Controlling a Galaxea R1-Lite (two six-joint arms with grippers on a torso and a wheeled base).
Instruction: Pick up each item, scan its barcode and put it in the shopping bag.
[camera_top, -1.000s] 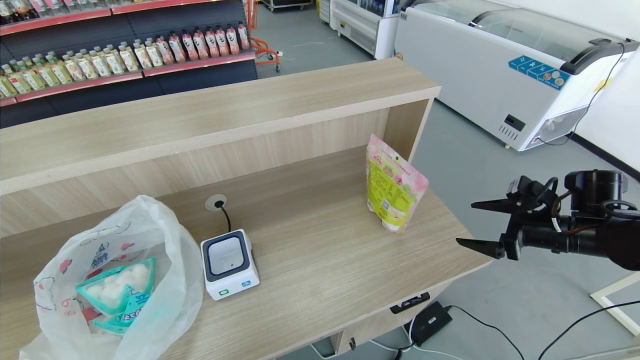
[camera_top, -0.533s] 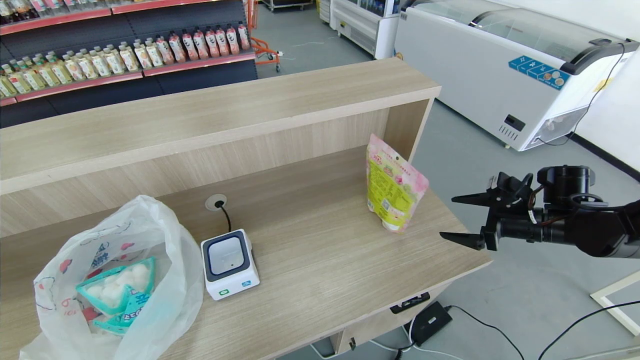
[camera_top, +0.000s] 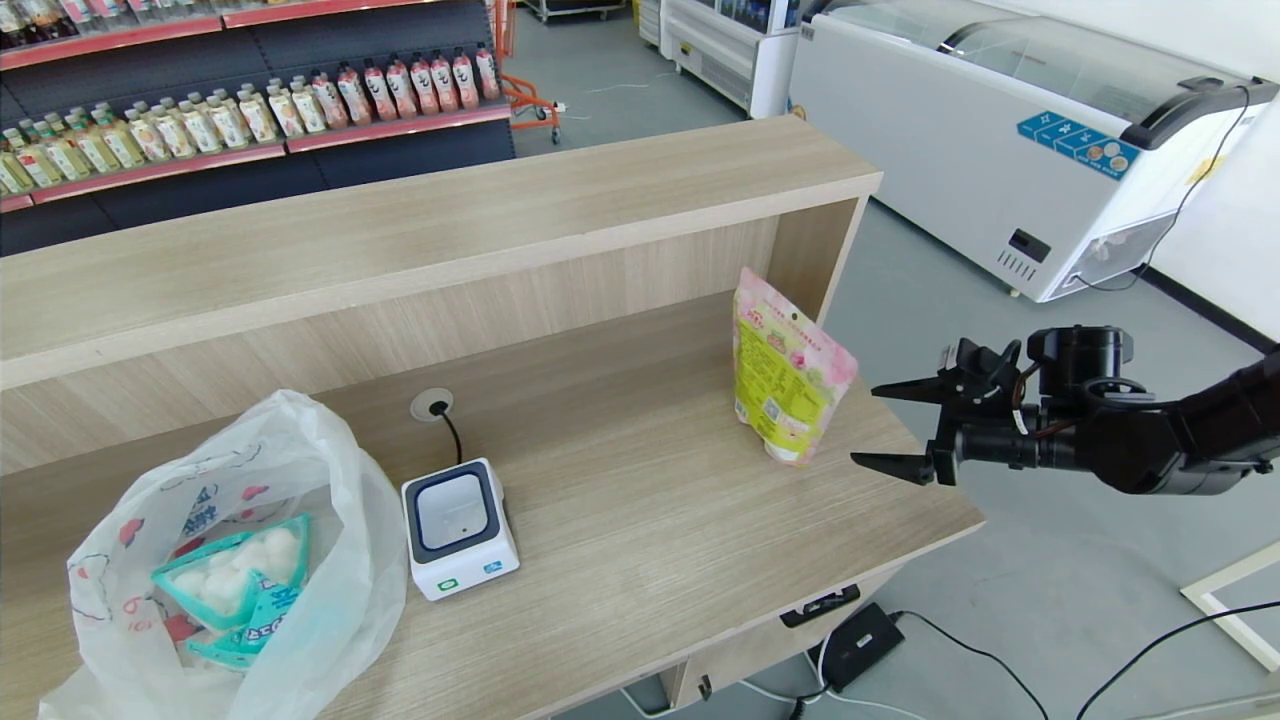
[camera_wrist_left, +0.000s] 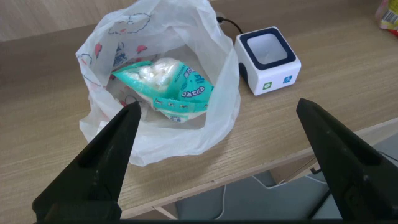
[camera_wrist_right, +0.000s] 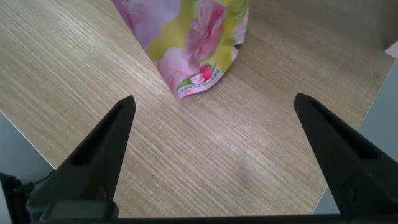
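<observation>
A pink and yellow snack pouch (camera_top: 790, 366) stands upright on the right end of the wooden counter (camera_top: 640, 520); its lower end shows in the right wrist view (camera_wrist_right: 193, 43). My right gripper (camera_top: 888, 428) is open, just right of the pouch at the counter's right edge, apart from it. A white barcode scanner (camera_top: 458, 528) sits mid-counter, also in the left wrist view (camera_wrist_left: 268, 57). A white plastic shopping bag (camera_top: 215, 570) lies at the left with teal packets (camera_wrist_left: 168, 90) inside. My left gripper (camera_wrist_left: 217, 130) hangs open in front of the bag.
A raised wooden ledge (camera_top: 400, 230) backs the counter, with a side panel (camera_top: 815, 250) behind the pouch. The scanner's cable runs to a grommet (camera_top: 432, 405). Freezers (camera_top: 1030, 130) and drink shelves (camera_top: 250, 100) stand beyond.
My right gripper has moved left and slightly down, from beyond the counter's right edge to just beside the pouch, staying open. Nothing else has moved.
</observation>
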